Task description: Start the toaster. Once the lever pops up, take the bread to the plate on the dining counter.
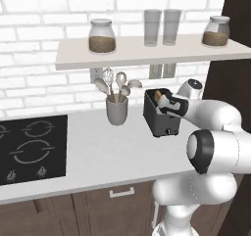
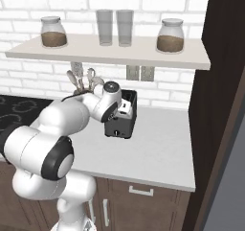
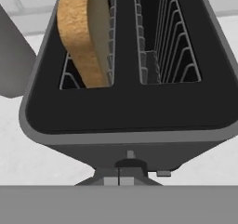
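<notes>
Closed tight with nothing between the jaws, my end effector (image 1: 165,104) hangs over the near end of the toaster (image 1: 161,113), at the end face where the lever sits. I judge the pinched jaws are meant as a blunt tip for pushing the lever down, not for gripping. In my hand view, just ahead of the fingertips, a small dark tab juts from the toaster's end wall; I take that to be the lever, though I cannot tell whether I am touching it.

Beyond it, the bread (image 3: 86,35) stands upright in the left of the two slots, its top well clear of the rim, so I read it as not yet lowered and the toasting as not started. The other slot shows bare wire guides.

My wrist is bent sharply downward, forearm reaching in from the front of the surface (image 1: 108,152), elbow folded high and close to my base.

Farther out, left of the toaster, a grey utensil cup (image 1: 117,110) holds spoons and a whisk, and a shelf (image 1: 137,54) above carries jars and glasses.
</notes>
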